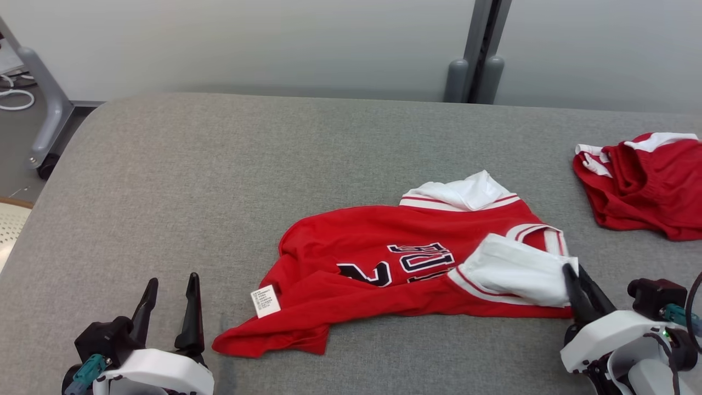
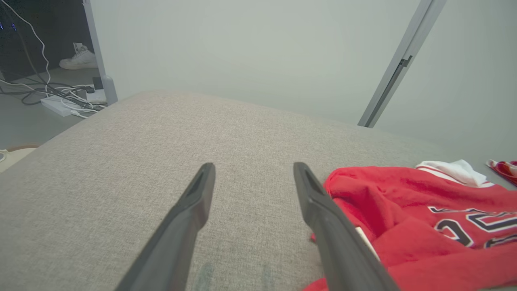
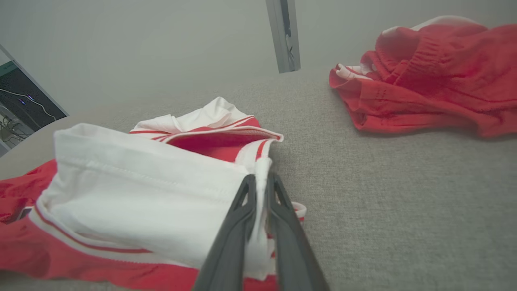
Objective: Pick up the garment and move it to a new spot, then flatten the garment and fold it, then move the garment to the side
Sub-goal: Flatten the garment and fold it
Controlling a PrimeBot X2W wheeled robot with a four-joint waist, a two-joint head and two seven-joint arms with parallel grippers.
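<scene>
Sleeve [image 1: 521, 271] of the garment [image 1: 340, 241] sits clamped in right jaws, left jaws apart

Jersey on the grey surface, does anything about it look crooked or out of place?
Yes. The jersey lies rumpled, not flat: its left end is bunched with the label turned out, folds hide part of the lettering, and a white sleeve is flipped over the front, pinched by the right tool.

The red jersey [image 1: 329, 236] is laid crumpled on the grey padded surface [image 1: 219, 181]; dark lettering is seen across it, and its white sleeves are folded over.
</scene>
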